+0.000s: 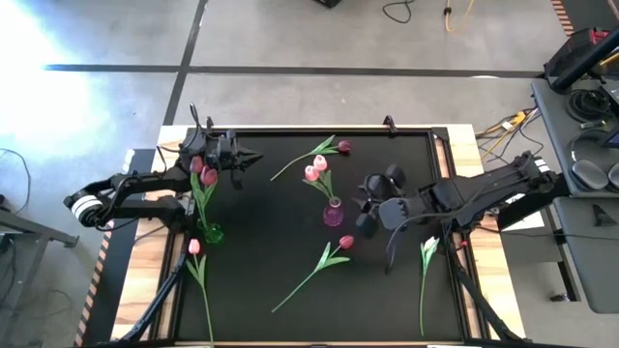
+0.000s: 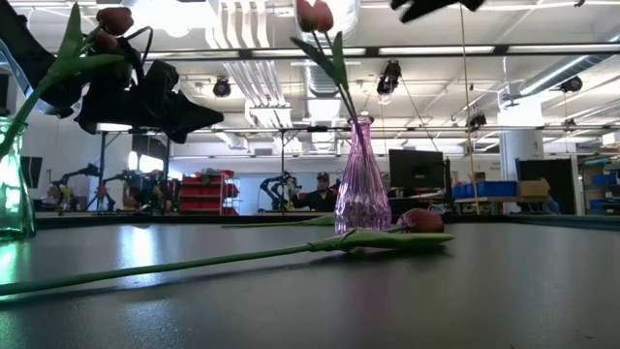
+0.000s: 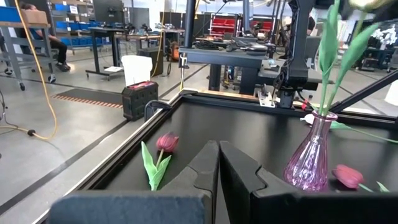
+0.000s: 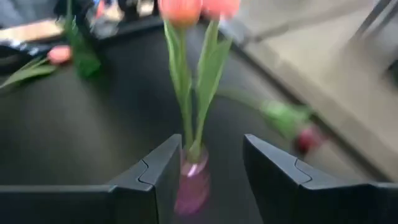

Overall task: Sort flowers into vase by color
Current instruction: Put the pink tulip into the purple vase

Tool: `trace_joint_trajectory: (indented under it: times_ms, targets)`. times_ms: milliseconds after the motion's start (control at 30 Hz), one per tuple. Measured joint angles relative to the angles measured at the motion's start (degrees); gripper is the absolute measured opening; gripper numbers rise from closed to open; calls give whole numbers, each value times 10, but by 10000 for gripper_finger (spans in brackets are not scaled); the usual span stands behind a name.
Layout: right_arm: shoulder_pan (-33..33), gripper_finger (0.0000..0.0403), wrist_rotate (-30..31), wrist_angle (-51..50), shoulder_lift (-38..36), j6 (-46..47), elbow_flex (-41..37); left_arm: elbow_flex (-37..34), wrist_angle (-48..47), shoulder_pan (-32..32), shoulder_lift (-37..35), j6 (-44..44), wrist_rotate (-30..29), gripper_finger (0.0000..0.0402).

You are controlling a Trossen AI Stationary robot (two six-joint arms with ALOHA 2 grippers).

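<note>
A pink glass vase point(image 1: 333, 214) stands mid-table and holds two pale pink tulips point(image 1: 315, 168). A green vase point(image 1: 212, 233) at the left holds dark red tulips point(image 1: 203, 172). Loose tulips lie flat on the black mat: one far centre point(image 1: 343, 147), one near centre point(image 1: 345, 242), one at the near left point(image 1: 193, 247), and a pale one at the right point(image 1: 427, 251). My right gripper point(image 1: 366, 205) hovers open just right of the pink vase point(image 4: 192, 186), above the mat, with nothing between its fingers. My left gripper point(image 1: 248, 156) is shut and empty at the far left, beside the red tulip heads.
The raised rim point(image 1: 290, 131) of the black mat bounds the work area. Wooden table strips point(image 1: 488, 261) lie outside it. A desk with equipment point(image 1: 585, 145) stands off the right side. Open mat lies between the two vases and toward the near edge.
</note>
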Motion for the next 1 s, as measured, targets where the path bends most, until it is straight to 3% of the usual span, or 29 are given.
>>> trace_joint_trajectory:
  times_ms: [233,500,733,1000]
  targets:
    - [2,136,-148,-271,0,283,0,0,0,0,0,0,0,0]
    - [15,18,-323,-307,0,484,-69,0,-6,0,0,-3,0,0]
    - [66,42,-416,-293,0,654,-140,0,-9,-6,0,-18,-1,0]
    - [155,131,-456,-209,1,839,-224,0,-6,-6,0,-14,-2,0]
